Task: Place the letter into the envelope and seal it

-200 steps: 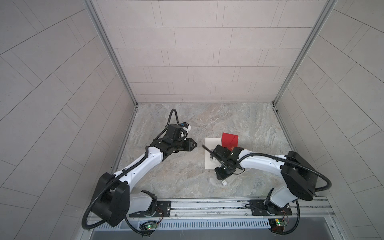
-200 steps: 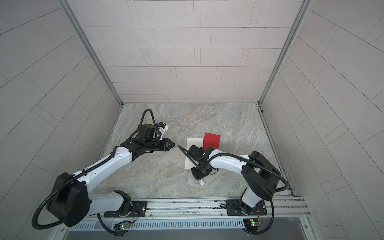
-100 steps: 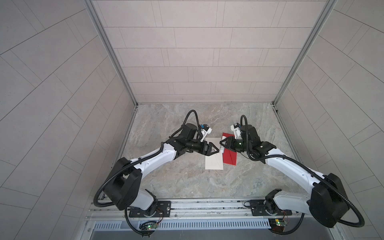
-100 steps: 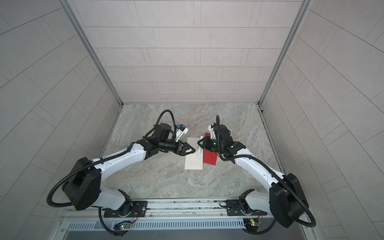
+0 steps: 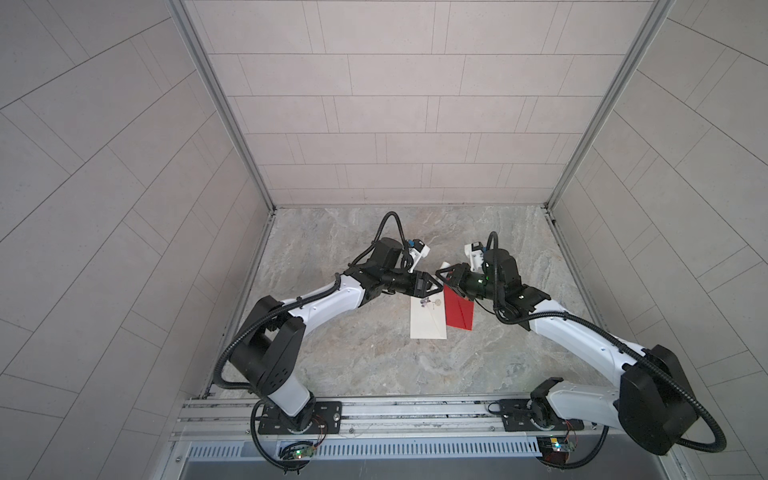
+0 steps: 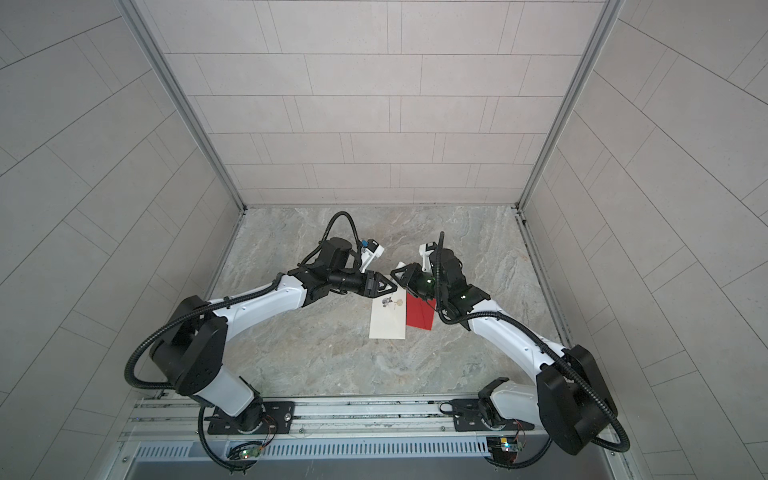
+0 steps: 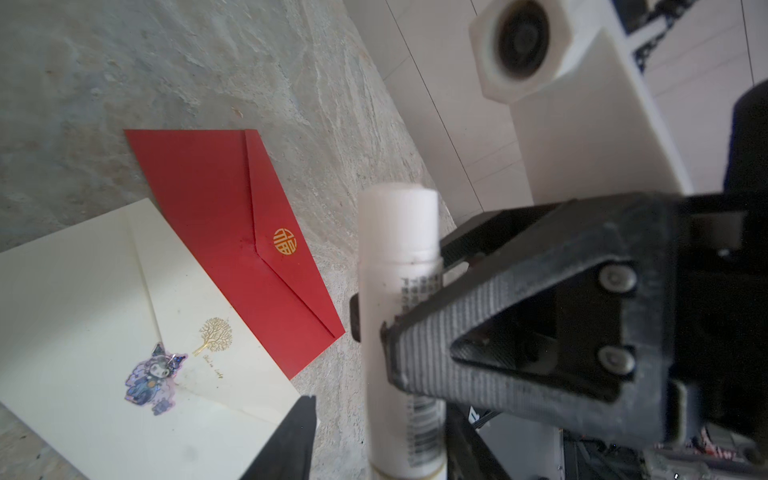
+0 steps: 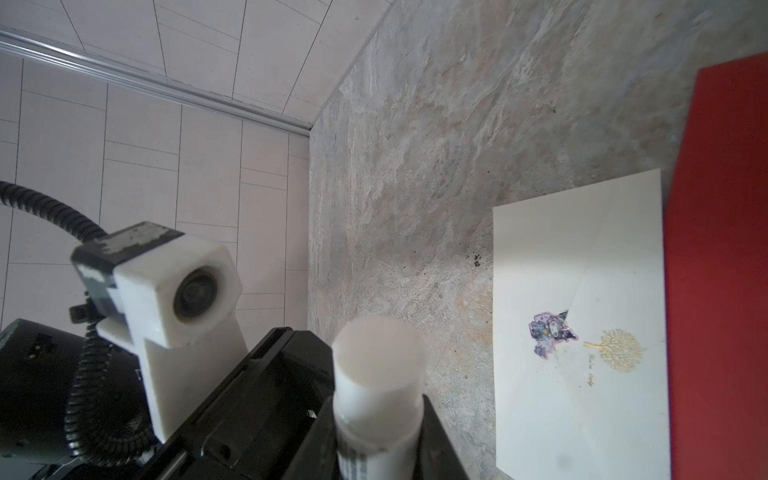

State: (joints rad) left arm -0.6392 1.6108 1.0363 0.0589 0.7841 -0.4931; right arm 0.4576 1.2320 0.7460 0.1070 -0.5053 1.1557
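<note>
R gripper (image 5: 441,274) is pinching a white glue stick (image 7: 399,232) around mid-body. One ribbed black finger (image 7: 519,324) sits across the front of the tube and a 2nd edge shows behind it. The cap end sticks out past the grip, and the barcode end runs down btwn the L gripper (image 5: 434,286) fingers. L jaws are spread, straddling that same stick. The L wrist view shows a clear gap btwn one L finger (image 7: 291,440) and the tube, so no pinch there. In both top views the 2 grippers meet nearly tip to tip over the middle of the table (image 5: 353,353), above the back ends of the envelopes. Cream envelope (image 5: 428,322) lies flat at table centre with its long side running front-to-back. Its flap is down, w/ a purple cartoon sticker (image 7: 153,378) at the flap point and a gold tree print (image 7: 215,334) just beside it. Red envelope (image 5: 459,311) lies flat right next to it on the R arm's side, slightly skewed, flap also down, w/ a gold character (image 7: 284,242) near the flap tip. Their long edges touch or slightly overlap, can't tell which is on top. Neither gripper touches either envelope.
</note>
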